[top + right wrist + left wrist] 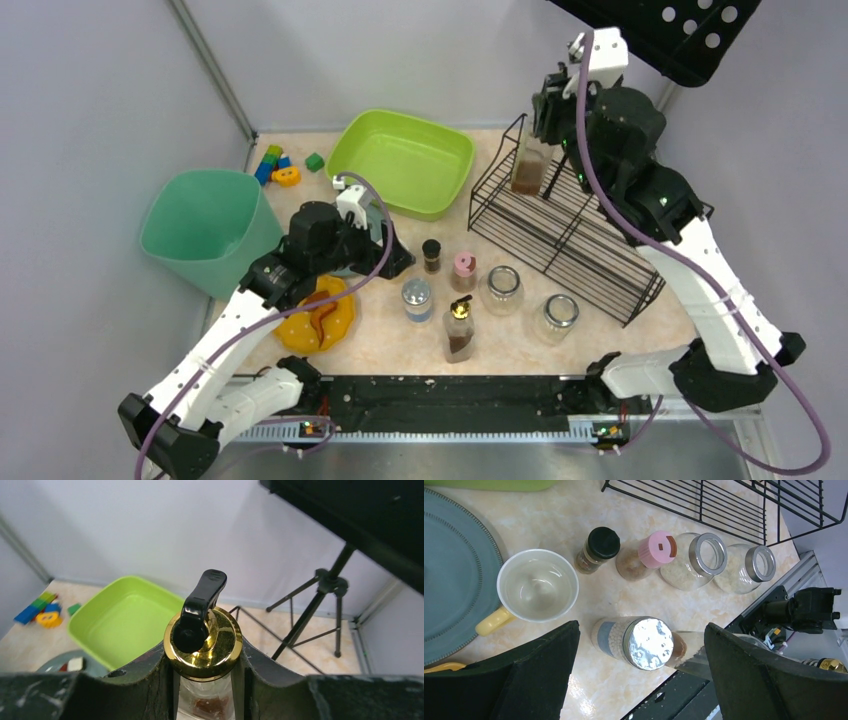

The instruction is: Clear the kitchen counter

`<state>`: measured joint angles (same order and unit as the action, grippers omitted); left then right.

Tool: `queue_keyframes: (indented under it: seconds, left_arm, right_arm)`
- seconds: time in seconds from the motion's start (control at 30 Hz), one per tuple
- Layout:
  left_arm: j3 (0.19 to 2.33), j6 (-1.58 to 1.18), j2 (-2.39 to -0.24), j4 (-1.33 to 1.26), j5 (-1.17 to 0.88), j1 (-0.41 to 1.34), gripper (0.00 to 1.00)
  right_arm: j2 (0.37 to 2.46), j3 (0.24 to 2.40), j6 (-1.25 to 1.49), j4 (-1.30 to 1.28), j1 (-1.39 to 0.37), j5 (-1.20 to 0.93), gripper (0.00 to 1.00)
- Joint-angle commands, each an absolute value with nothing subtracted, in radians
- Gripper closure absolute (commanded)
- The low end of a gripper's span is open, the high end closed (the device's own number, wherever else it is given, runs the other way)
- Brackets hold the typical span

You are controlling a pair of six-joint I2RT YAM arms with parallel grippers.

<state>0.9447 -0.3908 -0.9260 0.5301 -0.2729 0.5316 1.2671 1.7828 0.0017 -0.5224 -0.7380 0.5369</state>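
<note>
Counter (510,340) is rigid and fixed, its long axis running left to right in the top view; the real handling concerns what stands on it. The right gripper (203,680) is clamped on a bottle (203,647) just under its gold cap. It holds the bottle upright, long axis vertical, at the rack (570,240) on the far right, with the black spout tilting toward the back wall. Whether the bottle rests on the wires cannot be told. Being glass with dark contents, it is probably weighty, slick and breakable, so a hold beneath the cap's lip seems sound. The left gripper (641,650) hangs with jaws spread wide above a silver-lidded jar (648,642) standing mid-counter. That jar is likely best taken across its round body.
</note>
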Motion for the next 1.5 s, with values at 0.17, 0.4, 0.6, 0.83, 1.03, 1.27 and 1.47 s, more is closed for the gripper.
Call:
queue_keyframes:
  seconds: [0.17, 0.4, 0.6, 0.83, 1.03, 1.27, 1.47]
  left_arm:
    - [0.927, -0.397, -0.904, 0.473, -0.306, 0.532, 0.01]
    - [0.913, -0.406, -0.903, 0.459, -0.319, 0.531, 0.01]
    - [0.908, -0.408, -0.903, 0.456, -0.319, 0.532, 0.01]
    - [0.909, -0.411, -0.907, 0.453, -0.330, 0.532, 0.01]
    - [0.909, -0.414, -0.915, 0.453, -0.332, 0.532, 0.01]
    - [0.908, -0.414, -0.920, 0.453, -0.333, 0.532, 0.01]
    - [0.908, -0.416, -0.929, 0.453, -0.334, 0.532, 0.01]
  right_arm:
    - [1.398, 1.983, -0.052, -0.286, -0.553, 0.495, 1.00]
    - [1.470, 1.987, -0.043, -0.182, -0.438, 0.447, 1.00]
    - [1.522, 1.967, -0.016, -0.152, -0.398, 0.405, 1.00]
    - [1.530, 1.874, 0.041, -0.110, -0.367, 0.389, 1.00]
    - [1.540, 1.793, 0.109, -0.086, -0.358, 0.399, 1.00]
    - [1.537, 1.681, 0.149, -0.007, -0.358, 0.461, 1.00]
    - [1.566, 1.639, 0.172, 0.047, -0.357, 0.478, 1.00]
